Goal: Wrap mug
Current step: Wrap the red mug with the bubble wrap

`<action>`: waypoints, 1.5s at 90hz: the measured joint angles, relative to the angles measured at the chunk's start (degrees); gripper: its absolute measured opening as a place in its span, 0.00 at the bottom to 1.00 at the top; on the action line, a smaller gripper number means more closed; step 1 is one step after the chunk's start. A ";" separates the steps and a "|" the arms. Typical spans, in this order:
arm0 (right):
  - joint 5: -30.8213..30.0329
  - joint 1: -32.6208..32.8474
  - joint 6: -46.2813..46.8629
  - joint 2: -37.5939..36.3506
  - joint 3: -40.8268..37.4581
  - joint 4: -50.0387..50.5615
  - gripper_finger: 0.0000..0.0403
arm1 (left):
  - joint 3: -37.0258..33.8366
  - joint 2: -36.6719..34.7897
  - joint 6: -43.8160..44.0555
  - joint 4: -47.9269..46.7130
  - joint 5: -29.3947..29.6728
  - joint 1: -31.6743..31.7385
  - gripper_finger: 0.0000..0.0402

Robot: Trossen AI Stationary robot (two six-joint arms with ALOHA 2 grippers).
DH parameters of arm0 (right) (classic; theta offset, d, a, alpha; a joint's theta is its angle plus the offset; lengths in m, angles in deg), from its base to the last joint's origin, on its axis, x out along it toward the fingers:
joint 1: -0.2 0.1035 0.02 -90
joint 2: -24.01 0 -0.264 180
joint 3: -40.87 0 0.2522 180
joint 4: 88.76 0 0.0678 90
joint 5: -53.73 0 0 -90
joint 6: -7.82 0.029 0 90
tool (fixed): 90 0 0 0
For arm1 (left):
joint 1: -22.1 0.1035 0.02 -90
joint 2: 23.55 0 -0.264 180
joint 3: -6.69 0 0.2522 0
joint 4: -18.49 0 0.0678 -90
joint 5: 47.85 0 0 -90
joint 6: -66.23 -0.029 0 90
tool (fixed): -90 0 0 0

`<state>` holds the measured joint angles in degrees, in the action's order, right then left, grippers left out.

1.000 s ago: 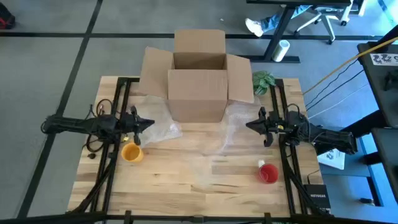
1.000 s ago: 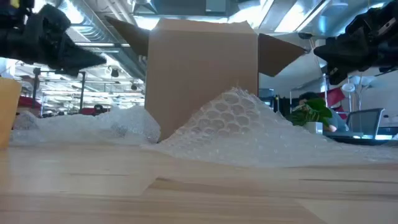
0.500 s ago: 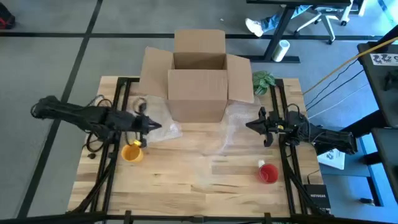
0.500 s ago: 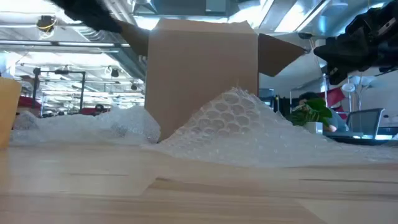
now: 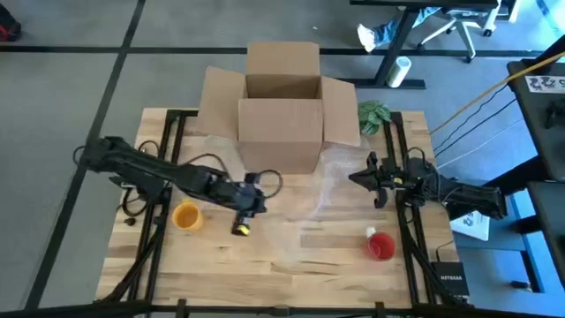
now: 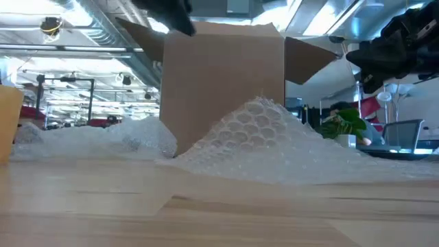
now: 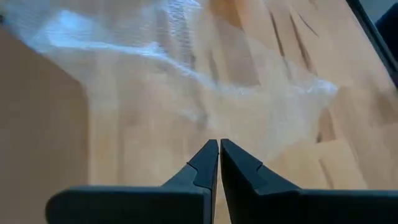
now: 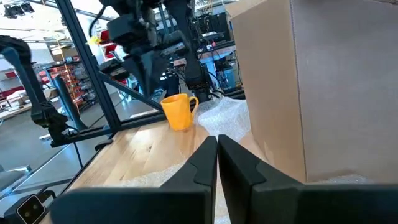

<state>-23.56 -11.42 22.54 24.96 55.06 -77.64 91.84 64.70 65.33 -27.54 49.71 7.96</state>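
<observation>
A yellow mug (image 5: 186, 215) stands upright on the wooden table's left side, also seen in the low view (image 6: 8, 123) and the right wrist view (image 8: 179, 111). A red mug (image 5: 380, 245) stands near the right front. Clear bubble wrap (image 5: 309, 199) lies crumpled in front of the cardboard box (image 5: 282, 106) and rises in a heap (image 6: 260, 137). My left gripper (image 5: 254, 205) hovers shut over the table's middle, right of the yellow mug, above the wrap (image 7: 205, 81). My right gripper (image 5: 353, 177) hangs shut at the right, above the wrap's right part.
The open box takes up the table's far middle, its flaps spread out. A green plant (image 5: 373, 115) sits at the far right corner. Black rails (image 5: 159, 177) run along both sides. Bare wood (image 5: 282, 265) lies along the near edge.
My left gripper has swung from the table's left side toward the middle, past the yellow mug, rising as it went. It now hangs over the bubble wrap. Its fingers stay shut. The mugs, the wrap and my right arm have kept still.
</observation>
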 joint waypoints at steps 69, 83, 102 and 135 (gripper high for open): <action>0.00 0.00 0.00 0.01 0.00 0.00 0.00 | 7.70 22.04 6.87 -0.69 -4.77 0.79 0.00; 0.00 0.00 -0.01 0.01 0.00 -0.03 0.00 | 7.70 25.02 7.63 -0.26 -4.82 0.79 0.00; -0.02 -0.02 -0.02 0.02 0.00 -0.01 0.00 | 7.68 27.65 9.10 -0.21 -6.59 -0.25 0.00; 0.03 -0.01 3.27 0.01 0.02 0.00 0.00 | 1.48 26.19 14.35 4.13 -6.31 -4.15 0.00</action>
<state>-23.53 -11.43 25.81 24.97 55.08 -77.64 93.32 90.89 79.68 -23.41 43.41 3.81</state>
